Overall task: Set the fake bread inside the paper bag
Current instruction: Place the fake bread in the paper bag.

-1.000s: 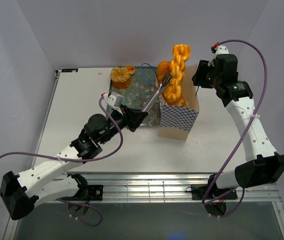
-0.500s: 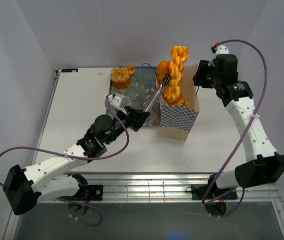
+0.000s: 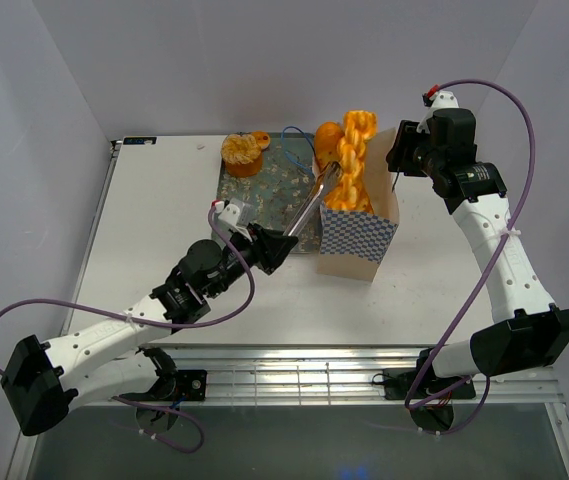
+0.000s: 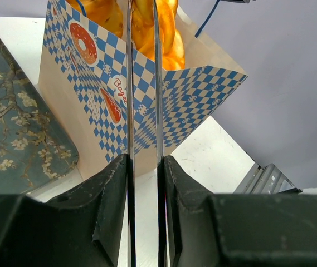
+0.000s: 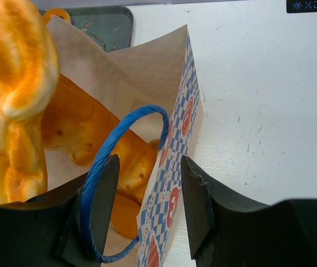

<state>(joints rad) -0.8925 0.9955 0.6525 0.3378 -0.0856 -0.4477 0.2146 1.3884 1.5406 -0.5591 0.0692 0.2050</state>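
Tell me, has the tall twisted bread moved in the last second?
Yes. The twisted stick has sunk lower into the paper bag, its top now closer to the bag's rim.

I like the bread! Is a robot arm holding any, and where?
Yes. The metal tongs in the left end effector pinch the twisted bread stick around its middle, its lower end inside the paper bag.
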